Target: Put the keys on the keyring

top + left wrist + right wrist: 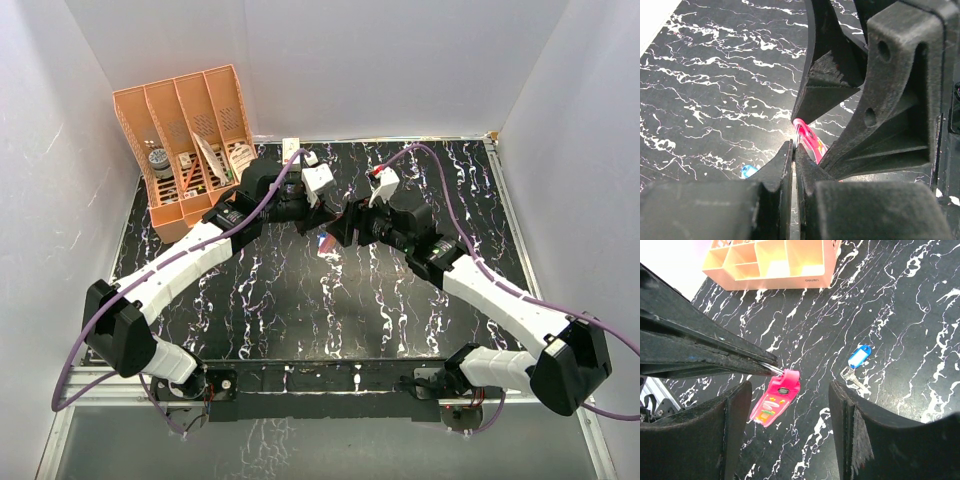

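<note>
My left pincer (pixel 794 151) pinches the keyring (pixel 777 401), steadying it for threading. My right pincer (pixel 790 395), spread, should close on the keyring's pink tag above the counter (pixel 300 300), midway between its side edges.

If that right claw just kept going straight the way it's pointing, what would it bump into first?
Most likely the pink keyring, hanging from the shut left gripper between the right gripper's open fingers. The black table lies beyond it. Depth is hard to judge.

The table (pixel 300 300) is black with white wiggly lines, like marble. Plain white walls (pixel 380 60) stand on three sides. An orange rack (pixel 172 218) sits in the far left corner.
</note>
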Robot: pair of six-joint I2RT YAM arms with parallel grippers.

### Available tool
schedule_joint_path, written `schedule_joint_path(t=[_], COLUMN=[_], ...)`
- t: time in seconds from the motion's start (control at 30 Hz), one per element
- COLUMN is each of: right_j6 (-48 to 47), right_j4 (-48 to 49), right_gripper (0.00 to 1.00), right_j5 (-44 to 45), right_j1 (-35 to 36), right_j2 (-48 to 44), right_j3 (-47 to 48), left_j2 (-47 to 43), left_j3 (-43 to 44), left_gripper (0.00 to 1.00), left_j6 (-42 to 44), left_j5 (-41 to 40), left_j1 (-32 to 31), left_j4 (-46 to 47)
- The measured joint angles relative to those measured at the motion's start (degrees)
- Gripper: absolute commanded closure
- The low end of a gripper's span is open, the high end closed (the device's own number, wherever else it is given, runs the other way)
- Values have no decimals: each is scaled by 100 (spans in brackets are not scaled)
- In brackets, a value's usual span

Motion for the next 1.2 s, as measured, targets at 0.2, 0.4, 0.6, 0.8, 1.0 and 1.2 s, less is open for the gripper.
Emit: schedule_joint_path(t=[0.2, 0.4, 0.6, 0.8, 1.0, 1.2], right_j6=[170, 223, 170, 15, -136, -166], right_j4=[271, 256, 87, -229, -457, -503], right_gripper=[56, 65, 66, 63, 62, 62], right_j5=[24, 203, 525, 734, 798, 776], right_j1=[0, 9, 22, 26, 26, 26], right_j2=[59, 72, -39, -63, -61, -63], right_j3=[-129, -129, -129, -120, -61, -63], left_j2=[0, 0, -4, -48, -295, -575], left_j3=[13, 22, 22, 22, -74, -229], left_gripper=[100, 100, 100, 100, 100, 100], left_j6=[-4, 28, 216, 376, 378, 251], left_j5=[33, 28, 48, 164, 297, 444], left_j1=[0, 2, 2, 4, 17, 44], left_j4=[-28, -133, -223, -299, -179, 254])
